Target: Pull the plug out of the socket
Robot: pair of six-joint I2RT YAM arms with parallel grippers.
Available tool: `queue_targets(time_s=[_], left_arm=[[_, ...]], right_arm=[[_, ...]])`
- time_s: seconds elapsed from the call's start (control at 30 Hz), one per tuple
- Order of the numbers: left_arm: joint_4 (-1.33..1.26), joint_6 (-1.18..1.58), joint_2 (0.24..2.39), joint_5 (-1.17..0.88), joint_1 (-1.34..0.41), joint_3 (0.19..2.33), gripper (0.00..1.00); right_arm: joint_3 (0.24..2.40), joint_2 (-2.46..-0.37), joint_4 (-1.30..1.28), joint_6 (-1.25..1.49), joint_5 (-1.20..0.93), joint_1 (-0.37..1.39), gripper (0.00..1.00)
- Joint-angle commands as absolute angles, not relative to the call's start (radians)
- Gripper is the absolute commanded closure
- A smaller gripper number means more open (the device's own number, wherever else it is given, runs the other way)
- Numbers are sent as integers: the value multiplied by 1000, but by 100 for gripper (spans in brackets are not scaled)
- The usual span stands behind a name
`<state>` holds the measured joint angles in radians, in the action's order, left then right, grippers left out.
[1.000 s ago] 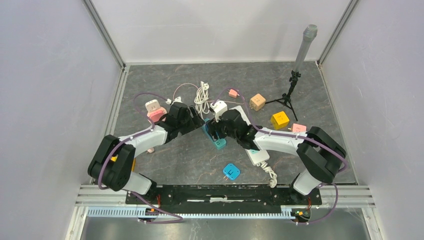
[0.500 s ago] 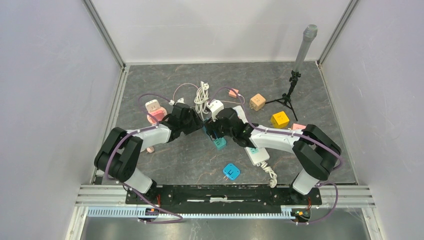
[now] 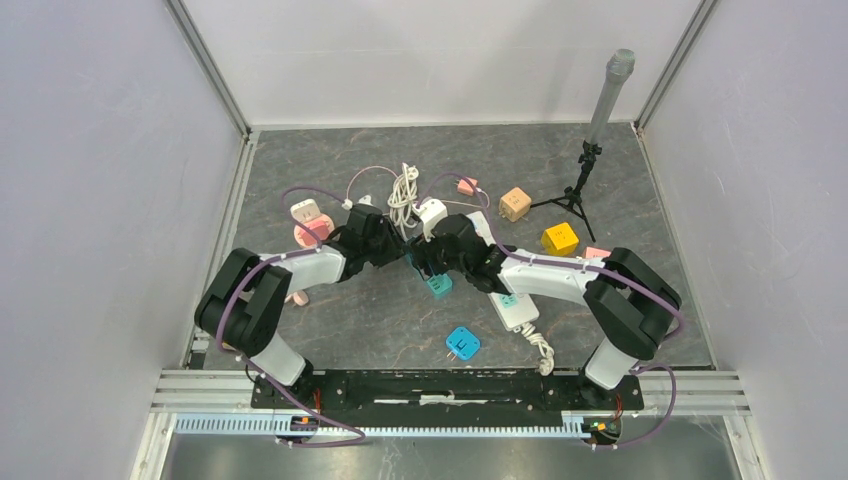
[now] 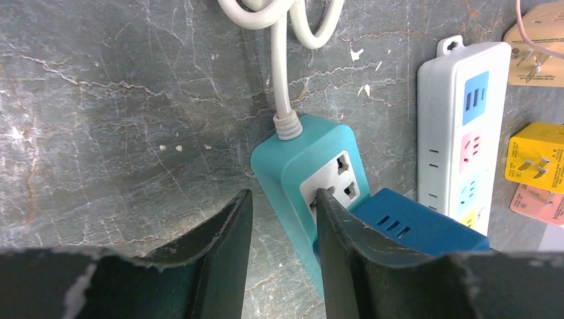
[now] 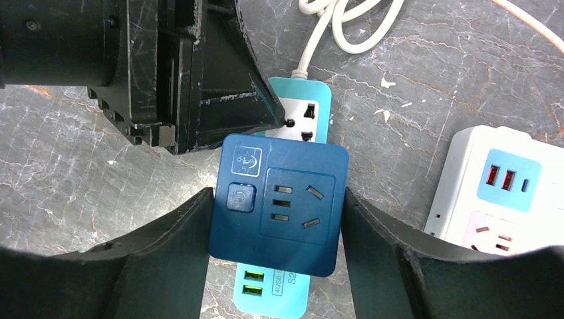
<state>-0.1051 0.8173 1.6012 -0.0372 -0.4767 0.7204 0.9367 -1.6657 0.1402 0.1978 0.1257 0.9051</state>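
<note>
The socket is a teal power strip (image 4: pixel 302 143) lying flat, its free end showing past the arms (image 3: pixel 438 287). A dark blue cube plug (image 5: pixel 279 203) sits plugged into its face. My right gripper (image 5: pixel 278 193) is shut on the plug, one finger flat against each side. My left gripper (image 4: pixel 282 196) stands at the strip's cord end, jaws narrow. Its right finger (image 4: pixel 332 226) rests on the white socket face. The left finger (image 4: pixel 229 232) is beside the strip, with bare floor showing between them. In the top view both grippers meet over the strip (image 3: pixel 415 255).
A white power strip (image 4: pixel 459 126) lies just right of the teal one. A coiled white cord (image 3: pixel 403 190) lies behind. Yellow (image 3: pixel 560 239), orange (image 3: pixel 514 203) and pink (image 3: pixel 312 228) cubes, a light blue cube (image 3: pixel 462 343) and a tripod (image 3: pixel 580 185) stand around.
My left arm has come down a little at the strip's cord end and its jaws have narrowed. The right gripper has stayed at the plug, shifting slightly back.
</note>
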Motion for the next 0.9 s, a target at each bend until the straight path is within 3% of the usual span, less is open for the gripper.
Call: queue_targets(time_s=[0.0, 0.23, 0.5, 0.7, 0.87], left_arm=[[-31, 832, 1639, 24, -471, 662, 54], [-30, 815, 1622, 28, -471, 610, 55], [-26, 807, 1617, 34, -471, 597, 57], [-19, 799, 1609, 49, -471, 589, 57], [-17, 799, 1610, 49, -471, 590, 58]], right_arm=[[983, -1652, 172, 228, 20, 886, 100], [973, -1645, 202, 244, -42, 876, 100], [1015, -1643, 127, 111, 145, 930, 100], [952, -1572, 238, 195, -20, 857, 100], [965, -1600, 233, 175, -20, 886, 100]])
